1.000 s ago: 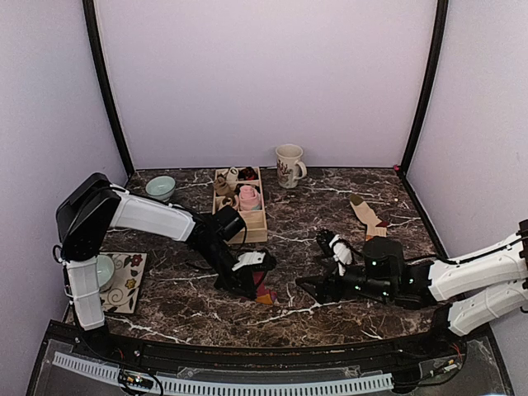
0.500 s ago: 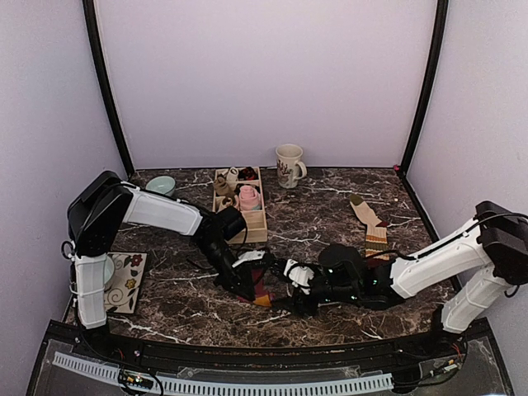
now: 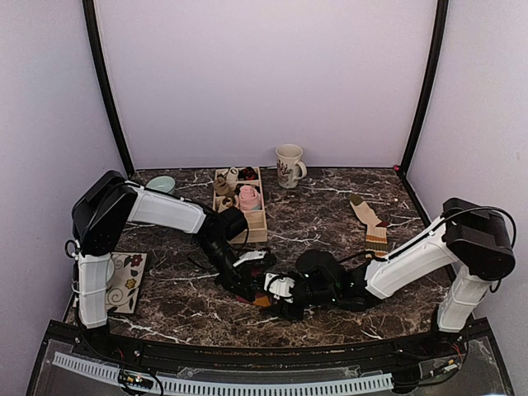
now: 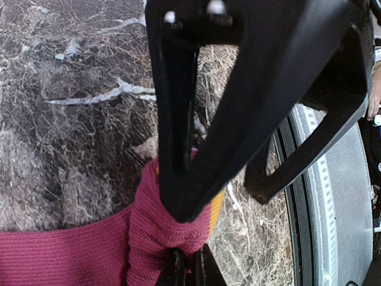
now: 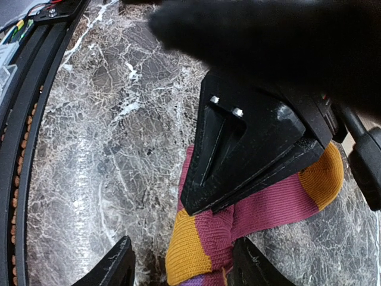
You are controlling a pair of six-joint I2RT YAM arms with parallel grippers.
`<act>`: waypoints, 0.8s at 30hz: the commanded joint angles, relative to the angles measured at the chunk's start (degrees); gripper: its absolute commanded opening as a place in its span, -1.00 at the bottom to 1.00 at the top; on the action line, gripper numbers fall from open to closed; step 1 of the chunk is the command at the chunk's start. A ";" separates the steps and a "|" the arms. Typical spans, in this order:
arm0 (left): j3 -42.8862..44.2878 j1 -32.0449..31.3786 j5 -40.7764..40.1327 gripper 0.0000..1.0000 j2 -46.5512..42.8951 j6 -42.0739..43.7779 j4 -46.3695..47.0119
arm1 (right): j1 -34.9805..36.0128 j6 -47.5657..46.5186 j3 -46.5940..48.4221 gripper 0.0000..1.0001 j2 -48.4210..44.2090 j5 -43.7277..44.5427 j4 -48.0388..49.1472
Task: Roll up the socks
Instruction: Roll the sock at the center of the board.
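Observation:
A striped sock [image 3: 261, 300], maroon with an orange toe and a purple band, lies on the dark marble table [image 3: 322, 210] near the front centre. My left gripper [image 3: 251, 289] is shut on a bunched fold of it; in the left wrist view the closed tips [image 4: 189, 269] pinch the maroon knit [image 4: 71, 262]. My right gripper [image 3: 274, 294] is open, its fingertips either side of the sock's orange end [image 5: 190, 250], close against the left gripper [image 5: 238, 161]. A second striped sock [image 3: 373, 227] lies flat at the back right.
A wooden divided box [image 3: 256, 224] at the back centre holds a pink bundle [image 3: 249, 196] and small beige and dark bundles. A floral mug [image 3: 289, 165] stands to the right of it. A teal bowl [image 3: 162, 185] and a floral mat [image 3: 130, 280] sit at the left.
My right arm has swung left across the table until its open gripper meets the left gripper at the sock. The left gripper has kept its hold and shifted only slightly.

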 commanded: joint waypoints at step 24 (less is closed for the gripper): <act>-4.67 0.92 -7.20 0.17 -4.87 -1.57 -1.95 | 0.01 4.02 1.74 -1.00 9.03 -1.78 -1.22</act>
